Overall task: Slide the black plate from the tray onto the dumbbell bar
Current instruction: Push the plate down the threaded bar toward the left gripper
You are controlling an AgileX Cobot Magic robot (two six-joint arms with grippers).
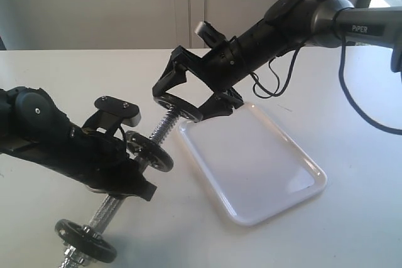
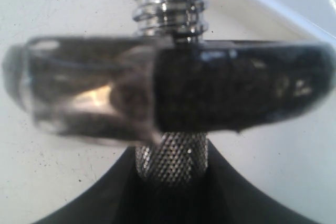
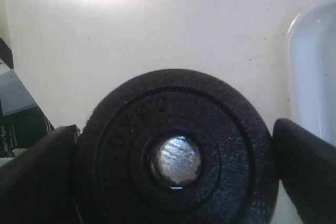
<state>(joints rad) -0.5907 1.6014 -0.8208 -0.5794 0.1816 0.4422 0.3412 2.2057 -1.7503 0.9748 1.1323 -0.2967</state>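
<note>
1. Exterior view: the left gripper (image 1: 129,177) was clenched around the middle of the dumbbell bar (image 1: 162,128), which slanted up from the lower left towards the tray (image 1: 314,177). A black end disc (image 1: 85,241) sat at the bar's low end and a second disc (image 1: 152,153) just above the gripper. The right gripper (image 1: 188,101), jaws spread wide, grasped the black plate (image 1: 178,106) by its rim. It held the plate off the tray, at the bar's upper threaded tip and just beside the tray's far left corner. The tray lay flat on the white table (image 1: 352,230).

2. Left wrist view: the bar's knurled section (image 2: 170,156) ran into the dark gripper body. Past it a disc (image 2: 241,90) showed edge-on, with a blurred silvery nut (image 2: 89,98) against it. The coarse thread (image 2: 168,3) carried on beyond, and a tray edge (image 2: 273,11) showed behind.

3. Right wrist view: the plate (image 3: 220,145) faced the camera between the two fingers (image 3: 37,177), and the bar's bright end (image 3: 176,161) filled its central hole. Whether the thread had entered the hole could not be told. A tray corner (image 3: 310,77) lay beside it.
</note>
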